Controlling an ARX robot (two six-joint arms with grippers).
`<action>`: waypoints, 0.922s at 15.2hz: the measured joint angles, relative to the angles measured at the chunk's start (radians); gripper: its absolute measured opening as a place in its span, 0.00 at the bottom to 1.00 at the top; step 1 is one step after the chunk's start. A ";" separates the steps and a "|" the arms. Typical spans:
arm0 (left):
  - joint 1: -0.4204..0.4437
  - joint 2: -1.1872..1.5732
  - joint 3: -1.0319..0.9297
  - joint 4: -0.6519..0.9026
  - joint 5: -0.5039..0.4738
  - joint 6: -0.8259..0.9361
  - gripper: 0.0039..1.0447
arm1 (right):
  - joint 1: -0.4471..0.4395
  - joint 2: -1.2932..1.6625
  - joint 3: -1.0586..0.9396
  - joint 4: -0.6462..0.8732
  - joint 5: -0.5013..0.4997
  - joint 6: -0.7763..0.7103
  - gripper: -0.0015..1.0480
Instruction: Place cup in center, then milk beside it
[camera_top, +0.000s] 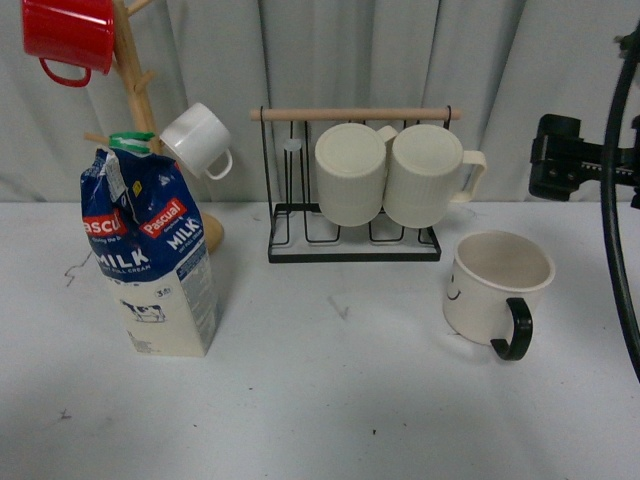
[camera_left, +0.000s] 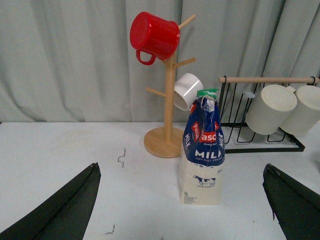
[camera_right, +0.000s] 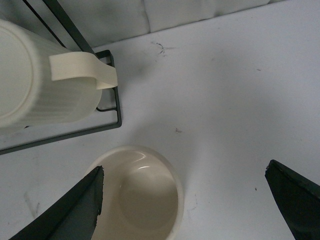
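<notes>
In the front view the milk (camera_top: 155, 262) stands upright on the left of the desk (camera_top: 330, 410). Its blue top carries red "Pascual" labels and white "MILK" with "FULL CREAM" under it. The cream base has a small cow picture, and a green cap sits on top. The cup (camera_top: 495, 285) stands on the right side of the desk, well apart from the carton, its black handle towards the camera and part of a drawn smile on its side. Behind them a black wire rack (camera_top: 352, 245) holds two ribbed mugs (camera_top: 350, 172) lying on their sides. A wooden mug tree (camera_top: 135, 70) behind the milk carries a red mug (camera_top: 70, 35) and a small white cup (camera_top: 197, 140). The desk is pale grey-white with a few dark scuffs, and a grey curtain (camera_top: 400, 50) hangs behind. A black part of the right arm (camera_top: 565, 158) and a cable show at the right edge, above the desk.

In the left wrist view the left claw (camera_left: 181, 166) is held well above the desk, spread wide and empty. The milk stands beyond it, untouched; "MIL" is readable on it.

In the right wrist view the right claw (camera_right: 185, 167) points down over the desk, spread wide and holding nothing. The cup's open mouth is beneath, beside one finger (camera_right: 65, 210), near the rack.
</notes>
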 joint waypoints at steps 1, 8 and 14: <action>0.000 0.000 0.000 0.000 0.000 0.000 0.94 | 0.005 0.059 0.076 -0.061 0.010 0.000 0.94; 0.000 0.000 0.000 0.000 0.000 0.000 0.94 | 0.026 0.211 0.205 -0.215 -0.017 0.009 0.94; 0.000 0.000 0.000 0.000 0.000 0.000 0.94 | 0.034 0.278 0.220 -0.249 -0.022 0.044 0.81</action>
